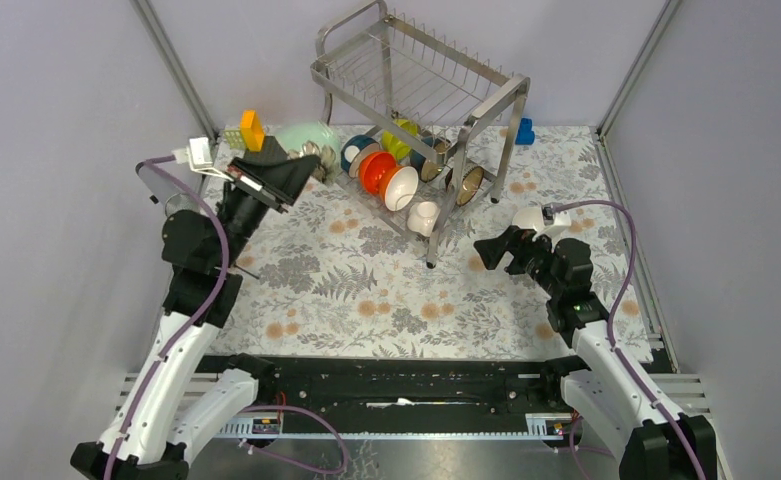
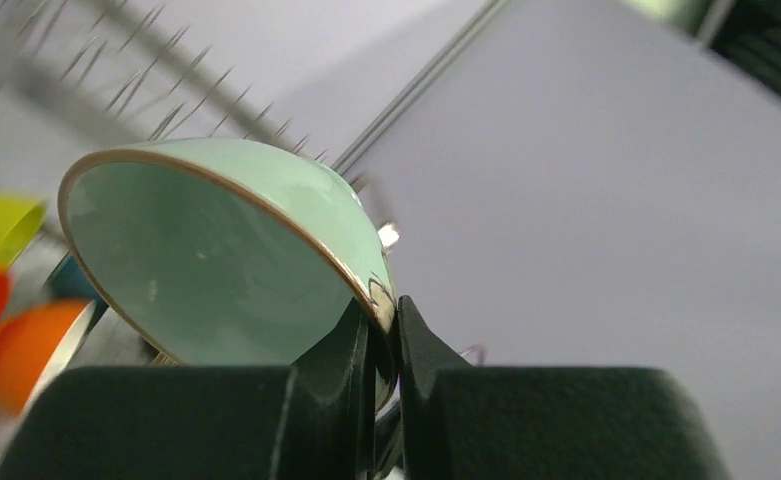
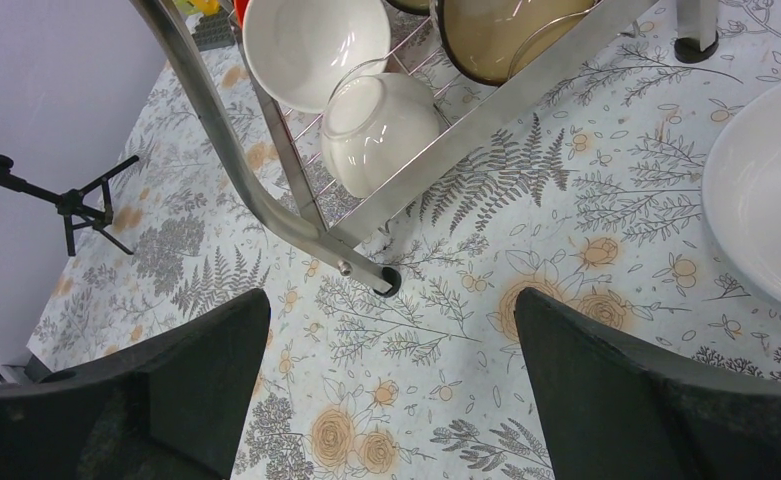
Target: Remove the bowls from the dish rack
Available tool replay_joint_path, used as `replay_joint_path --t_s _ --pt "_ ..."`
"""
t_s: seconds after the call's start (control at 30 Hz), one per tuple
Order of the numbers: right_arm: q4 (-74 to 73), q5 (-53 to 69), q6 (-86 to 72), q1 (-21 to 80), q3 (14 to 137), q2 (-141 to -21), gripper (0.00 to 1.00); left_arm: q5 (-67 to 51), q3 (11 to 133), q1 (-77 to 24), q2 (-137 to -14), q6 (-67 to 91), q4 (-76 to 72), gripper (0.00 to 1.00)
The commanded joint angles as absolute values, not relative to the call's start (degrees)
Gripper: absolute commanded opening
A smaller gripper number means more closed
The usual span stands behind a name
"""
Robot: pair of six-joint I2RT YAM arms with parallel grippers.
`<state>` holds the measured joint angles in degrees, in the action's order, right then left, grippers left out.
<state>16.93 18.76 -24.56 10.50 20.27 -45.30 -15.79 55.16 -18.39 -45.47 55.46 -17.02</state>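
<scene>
Your left gripper [image 2: 384, 335] was closed on the rim of the pale green bowl [image 2: 216, 260], which had a thin gold edge and a smooth glossy inside. It held the bowl tilted, just left of the dish rack [image 1: 416, 75]. Your right gripper [image 3: 391, 330] stood wide open over the flowered cloth [image 3: 606, 200] and held nothing. A white bowl [image 3: 766, 190] lay on the cloth beside it. An orange-red bowl [image 1: 376, 172], two more white bowls [image 3: 311, 45] and a brown-gold bowl [image 1: 469, 185] stood on edge in the lower shelf.
</scene>
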Motion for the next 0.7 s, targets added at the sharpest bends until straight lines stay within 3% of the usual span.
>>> replay_joint_path --t_s 0.0,0.33,0.67 --pt "17.4 16.9 -25.1 10.8 19.7 -44.0 1.00 -14.1 53.7 -18.5 -43.0 50.6 -2.3 0.00" --pt "16.3 14.8 -25.3 10.8 19.1 -41.9 1.00 -11.6 47.3 -22.2 -50.5 46.1 11.8 0.00" --pt "16.2 13.3 -25.1 10.8 18.5 -40.5 1.00 19.9 57.0 -33.7 -67.4 42.1 29.4 0.00"
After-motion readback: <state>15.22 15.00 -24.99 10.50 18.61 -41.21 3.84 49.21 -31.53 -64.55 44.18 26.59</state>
